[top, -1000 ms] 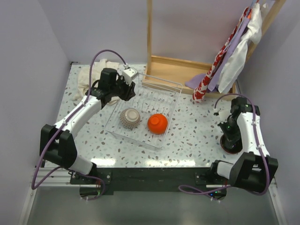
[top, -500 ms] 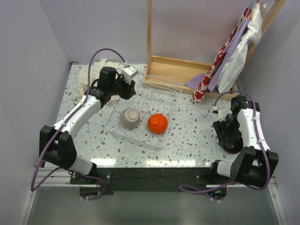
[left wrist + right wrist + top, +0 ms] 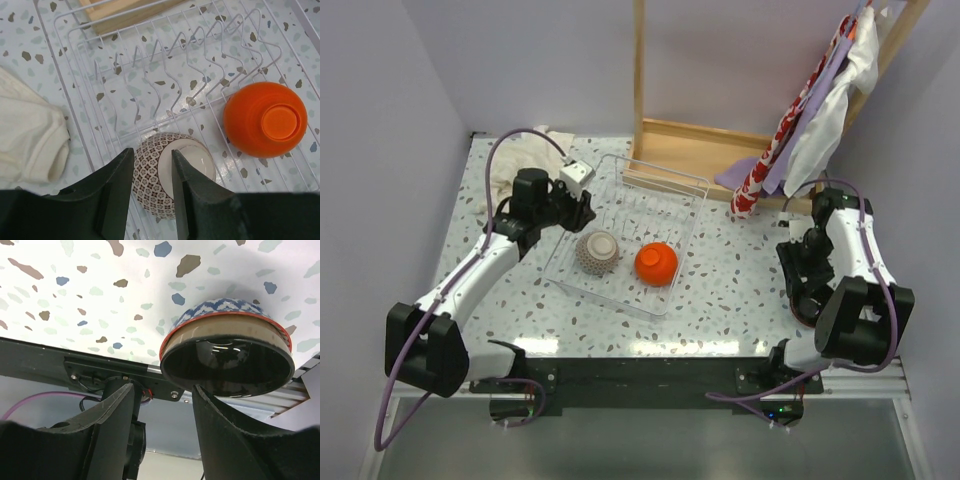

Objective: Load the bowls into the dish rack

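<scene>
The dish rack [image 3: 672,222] of thin clear bars holds two upturned bowls: a brown-patterned one with a pale foot ring [image 3: 598,252] and a glossy orange one [image 3: 657,263]. My left gripper [image 3: 580,206] hovers at the rack's left edge. In the left wrist view it [image 3: 152,162] is open, with the patterned bowl [image 3: 200,160] below and beyond its fingers and the orange bowl [image 3: 265,120] to the right. My right gripper [image 3: 808,285] is low at the table's right. It [image 3: 163,387] is open, and a blue-patterned bowl [image 3: 227,347] with a dark inside sits just past its right fingertip.
A wooden frame [image 3: 705,150] stands behind the rack, with cloths [image 3: 810,110] hanging over its right side. A white cloth [image 3: 510,165] lies left of the rack, also in the left wrist view [image 3: 30,135]. The black rail [image 3: 100,370] at the table's near edge is close to the right gripper.
The right gripper has opened and its wrist has swung round at the blue-patterned bowl. The left arm has drawn back leftward from over the rack, jaws unchanged.
</scene>
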Robot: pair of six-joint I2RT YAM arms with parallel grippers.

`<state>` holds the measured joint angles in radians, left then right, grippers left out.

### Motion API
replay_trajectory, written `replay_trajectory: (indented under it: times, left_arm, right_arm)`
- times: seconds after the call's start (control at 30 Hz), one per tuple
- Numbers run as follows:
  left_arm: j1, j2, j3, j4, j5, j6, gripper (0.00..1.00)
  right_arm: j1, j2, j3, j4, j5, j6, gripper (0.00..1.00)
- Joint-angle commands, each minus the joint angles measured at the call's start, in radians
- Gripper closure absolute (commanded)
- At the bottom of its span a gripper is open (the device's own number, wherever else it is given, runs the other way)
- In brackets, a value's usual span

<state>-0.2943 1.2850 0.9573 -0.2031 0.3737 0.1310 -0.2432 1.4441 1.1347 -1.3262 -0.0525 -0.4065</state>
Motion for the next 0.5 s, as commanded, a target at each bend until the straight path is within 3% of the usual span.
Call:
replay_trajectory:
  times: [0.0,0.47]
  left_arm:
    - [0.007,-0.012,-0.035,0.099,0.034,-0.030,0.59]
    - [0.020,-0.004,-0.043,0.108,0.028,-0.031,0.59]
  right_arm:
    - [-0.002,0.012,0.019,-0.004,-0.004,0.031,0.46]
    - [-0.004,0.019,-0.085,0.065,0.049,0.089,0.50]
